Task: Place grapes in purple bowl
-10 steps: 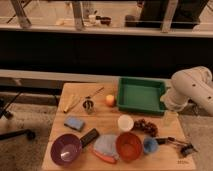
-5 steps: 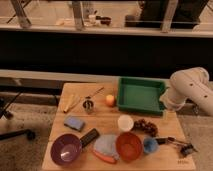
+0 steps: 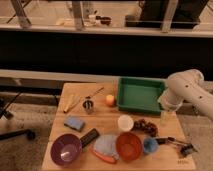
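Along the near edge of the wooden desk [image 3: 102, 119], toward its near left corner, sits the purple bowl [image 3: 66, 149], upright and with nothing in it. Just to its right lies a dark flat block [image 3: 90, 137], then a pale cloth-like lump [image 3: 106, 144] with an orange-red strip [image 3: 106, 157] at its near side. The lump touches the orange-red bowl [image 3: 129, 146], and a small blue cup [image 3: 150, 145] stands just beside that bowl. A dark tool [image 3: 176, 144] lies toward the near right corner.

Farther in, at mid-depth, a blue sponge [image 3: 75, 123] lies by the left side and a white cup [image 3: 125, 123] stands near the middle. The grapes [image 3: 145, 126] rest on the desk just right of the white cup, well apart from the purple bowl.

The claw [image 3: 166, 117] hangs from the white arm [image 3: 186, 91] near the right edge, right of the grapes and not touching them; its fingers stand apart, gripping nothing.

Toward the far edge are a small metal cup [image 3: 88, 105], an orange fruit [image 3: 110, 100], thin wooden sticks [image 3: 72, 103] and a green tray [image 3: 141, 95].
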You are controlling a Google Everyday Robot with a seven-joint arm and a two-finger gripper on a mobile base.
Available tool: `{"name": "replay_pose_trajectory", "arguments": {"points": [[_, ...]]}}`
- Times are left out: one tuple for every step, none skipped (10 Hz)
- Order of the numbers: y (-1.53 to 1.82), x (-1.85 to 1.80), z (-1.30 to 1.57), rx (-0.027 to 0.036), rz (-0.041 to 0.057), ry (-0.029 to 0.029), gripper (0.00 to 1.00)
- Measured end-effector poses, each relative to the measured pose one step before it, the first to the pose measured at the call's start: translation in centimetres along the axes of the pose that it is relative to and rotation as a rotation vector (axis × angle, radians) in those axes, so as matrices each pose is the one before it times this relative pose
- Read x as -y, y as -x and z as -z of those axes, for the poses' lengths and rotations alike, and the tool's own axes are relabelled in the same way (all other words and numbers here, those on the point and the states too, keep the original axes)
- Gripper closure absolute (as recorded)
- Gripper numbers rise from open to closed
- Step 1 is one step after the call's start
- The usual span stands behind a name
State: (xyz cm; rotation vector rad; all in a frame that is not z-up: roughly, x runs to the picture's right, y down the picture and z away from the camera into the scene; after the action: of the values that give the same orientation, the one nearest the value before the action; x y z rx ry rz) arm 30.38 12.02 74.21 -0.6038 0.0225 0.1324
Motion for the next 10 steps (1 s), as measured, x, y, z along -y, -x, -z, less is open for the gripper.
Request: {"name": "replay_pose_trajectory", "arguments": {"points": [[0.177,0.009,-0.277,-0.00361,0.00274,0.00171,0.2],[0.144,-0.07,-0.263,-0.00142,0.00079,0.00312,0.2],[0.017,-0.099,-0.367,-0.00601,0.00095,0.0029,0.2],[0.041,-0.084,-0.224,-0.00211,0.00011,0.0027,0.2],[0.057,-0.062,-0.29,-0.00484,0.00184,0.00179,0.2],[0.119,-0.082,-0.345,-0.00404,0.00229,0.00386,0.2],[0.09,-0.049,-0.232,-0.00361,0.00231,0.00247,0.2],[0.14,-0.069,-0.236,-0.00326,0.00298,0.00253,0.2],[0.096,-0.144,-0.309,-0.00745,0.00484,0.00368,0.2],[0.088,-0.092,-0.15,-0.00314,0.00243,0.00216,0.2]]}}
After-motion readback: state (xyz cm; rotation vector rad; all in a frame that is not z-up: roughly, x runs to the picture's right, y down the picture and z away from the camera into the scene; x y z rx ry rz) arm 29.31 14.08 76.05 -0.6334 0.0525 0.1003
